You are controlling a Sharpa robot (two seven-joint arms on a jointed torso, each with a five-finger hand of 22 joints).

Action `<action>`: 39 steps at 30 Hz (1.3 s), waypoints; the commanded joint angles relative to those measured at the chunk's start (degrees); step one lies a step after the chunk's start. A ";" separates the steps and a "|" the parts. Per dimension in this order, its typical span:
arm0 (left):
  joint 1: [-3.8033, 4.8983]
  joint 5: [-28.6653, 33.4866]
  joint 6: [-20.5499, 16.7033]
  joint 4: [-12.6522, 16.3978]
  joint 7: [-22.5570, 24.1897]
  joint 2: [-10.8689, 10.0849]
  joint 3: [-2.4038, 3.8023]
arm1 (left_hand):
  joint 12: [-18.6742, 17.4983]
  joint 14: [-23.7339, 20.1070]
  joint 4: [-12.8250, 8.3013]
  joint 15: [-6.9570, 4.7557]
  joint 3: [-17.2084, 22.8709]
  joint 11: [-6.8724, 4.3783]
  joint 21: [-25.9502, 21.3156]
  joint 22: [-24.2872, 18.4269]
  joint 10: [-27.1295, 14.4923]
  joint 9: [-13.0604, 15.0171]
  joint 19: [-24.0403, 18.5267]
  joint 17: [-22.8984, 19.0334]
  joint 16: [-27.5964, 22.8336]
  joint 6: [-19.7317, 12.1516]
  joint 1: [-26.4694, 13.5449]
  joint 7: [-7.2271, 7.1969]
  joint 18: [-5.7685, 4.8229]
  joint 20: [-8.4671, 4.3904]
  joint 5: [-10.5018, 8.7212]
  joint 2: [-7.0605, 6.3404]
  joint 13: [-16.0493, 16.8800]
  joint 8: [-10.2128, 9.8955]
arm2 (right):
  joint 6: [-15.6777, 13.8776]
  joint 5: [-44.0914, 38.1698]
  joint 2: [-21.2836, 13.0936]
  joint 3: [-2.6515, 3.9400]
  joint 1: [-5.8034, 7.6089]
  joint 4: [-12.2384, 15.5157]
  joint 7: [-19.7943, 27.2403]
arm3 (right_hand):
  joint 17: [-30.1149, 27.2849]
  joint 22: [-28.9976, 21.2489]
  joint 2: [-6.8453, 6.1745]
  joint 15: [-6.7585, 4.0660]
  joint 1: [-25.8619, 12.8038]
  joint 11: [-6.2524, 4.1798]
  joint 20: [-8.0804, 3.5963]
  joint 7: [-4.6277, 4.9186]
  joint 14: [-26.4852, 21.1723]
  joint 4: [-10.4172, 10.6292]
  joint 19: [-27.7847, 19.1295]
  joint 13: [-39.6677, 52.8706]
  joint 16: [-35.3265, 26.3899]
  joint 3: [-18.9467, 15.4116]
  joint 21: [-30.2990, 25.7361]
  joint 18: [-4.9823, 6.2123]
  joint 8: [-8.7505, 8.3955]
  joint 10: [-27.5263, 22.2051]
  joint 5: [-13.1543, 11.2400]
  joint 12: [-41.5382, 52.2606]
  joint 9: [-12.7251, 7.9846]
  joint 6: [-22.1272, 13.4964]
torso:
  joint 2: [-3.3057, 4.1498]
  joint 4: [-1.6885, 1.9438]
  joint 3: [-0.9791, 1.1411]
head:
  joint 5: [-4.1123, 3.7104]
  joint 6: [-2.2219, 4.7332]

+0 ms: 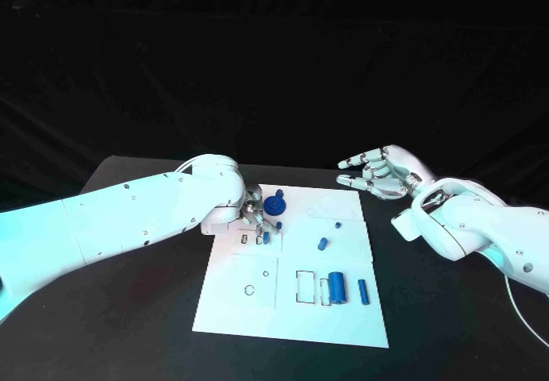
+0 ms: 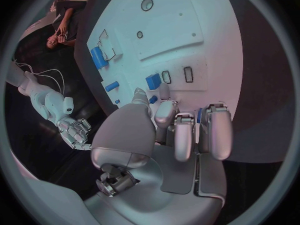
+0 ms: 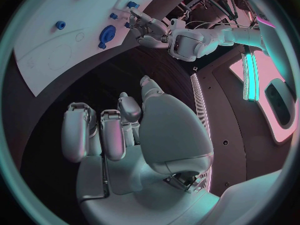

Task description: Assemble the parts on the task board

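The white task board [image 1: 292, 305] lies in the middle of the black table [image 1: 137, 333]. Seven blue parts show on it: a round knob [image 1: 274, 205] at the far edge, a peg [image 1: 266, 236] and a small piece [image 1: 282, 225] near it, another peg [image 1: 324, 242] and small piece toward the centre, and a thick cylinder [image 1: 336, 288] beside a thin one [image 1: 362, 291] near the front. The left hand [image 1: 254, 218] sits over the board beside the knob; whether its fingers grip anything, I cannot tell. The right hand [image 1: 381, 175] hovers off the board's far right corner, fingers curled apart, holding nothing.
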 commanded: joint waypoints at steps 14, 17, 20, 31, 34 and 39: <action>-0.37 2.04 2.68 -0.33 -0.15 0.79 -0.06 | 0.30 5.83 -0.43 -0.37 0.12 0.11 0.43 2.63 0.01 1.15 0.43 15.09 0.17 -0.79 2.05 0.06 -0.97 -0.02 -0.01 0.45 0.23 0.69 | 1.73 -1.07 0.27 -0.02 -0.13 -0.16 -0.61 | 5.67 -0.04 0.22 -0.15 -0.57 0.01 0.11 -0.09 3.64 -0.23 -0.42 -0.07 -0.17 -0.35 -0.25 0.70 0.23 -0.17 -0.05 -0.17 0.08 0.36 | 0.01 -0.03 0.00 | -0.06 -0.33; -0.38 2.10 2.83 -0.43 -0.15 0.79 -0.07 | 0.26 5.83 -0.52 -0.37 0.44 0.11 0.43 2.64 -0.03 1.53 0.40 15.09 0.17 -0.94 2.70 0.06 -0.97 -0.01 0.01 0.75 0.22 0.80 | 1.79 -1.16 0.28 -0.02 -0.13 -0.17 -0.71 | 5.67 -0.04 0.22 -0.15 -0.57 0.01 0.11 -0.09 3.64 -0.23 -0.42 -0.07 -0.17 -0.35 -0.25 0.70 0.23 -0.17 -0.05 -0.17 0.08 0.36 | 0.01 0.00 0.00 | -0.09 -0.33; -0.39 1.97 2.90 -0.44 -0.14 0.65 -0.07 | 0.28 5.83 -0.61 -0.37 0.81 0.11 0.38 2.57 -0.03 1.87 0.34 15.09 0.17 -1.08 3.31 0.05 -0.95 -0.01 0.01 1.04 0.28 0.88 | 1.82 -1.52 0.28 -0.02 -0.14 -0.21 -0.79 | 5.64 -0.04 0.39 -0.18 -0.28 -0.03 0.09 -0.11 3.64 -0.45 -0.40 -0.13 -0.22 -0.30 -0.27 0.70 0.23 -0.17 0.18 -0.19 0.10 0.38 | 0.00 0.00 -0.05 | -0.27 -0.38; -0.40 1.63 2.71 -0.47 -0.10 0.55 -0.07 | 0.02 5.83 -4.91 -0.93 7.69 -0.58 0.41 2.76 -0.21 3.41 0.30 15.09 0.17 -2.36 12.48 -0.68 -0.93 -0.43 0.08 3.95 0.41 0.64 | 2.10 -1.85 0.31 -0.02 -0.16 -0.37 -1.01 | 5.64 -0.10 0.54 -0.19 -0.10 -0.05 0.07 -0.11 3.65 -0.60 -0.41 -0.18 -0.23 -0.25 -0.32 0.71 0.22 -0.18 0.26 -0.22 0.10 0.39 | 0.03 -0.04 0.00 | -0.17 -0.65; -0.40 1.88 2.04 -0.38 -0.03 0.52 -0.06 | -0.54 5.83 -7.34 -1.20 11.93 -0.77 0.36 2.73 -0.64 3.49 0.24 15.09 0.17 -3.24 16.66 -0.77 -0.92 -0.76 0.52 4.35 0.16 -0.04 | 2.23 -1.87 0.34 -0.02 -0.17 -0.41 -1.05 | 5.60 -0.10 0.57 -0.20 -0.05 -0.05 0.07 -0.12 3.64 -0.64 -0.40 -0.20 -0.27 -0.24 -0.32 0.71 0.22 -0.19 0.28 -0.25 0.11 0.39 | 0.04 -0.04 -0.02 | -0.20 -0.74; -0.41 3.39 -0.82 -0.11 0.33 0.14 -0.06 | -1.60 5.83 -7.68 -0.68 24.61 -0.54 0.17 2.57 -0.83 4.55 0.01 15.09 0.17 -3.69 16.64 0.15 -0.89 -0.38 1.15 0.12 -0.42 -0.53 | 2.61 -1.88 0.39 -0.03 -0.19 -0.53 -1.19 | 5.57 -0.11 0.61 -0.20 0.00 -0.05 0.06 -0.12 3.63 -0.68 -0.40 -0.22 -0.30 -0.23 -0.33 0.71 0.22 -0.21 0.30 -0.28 0.11 0.39 | -0.03 -0.05 0.05 | -0.19 -0.89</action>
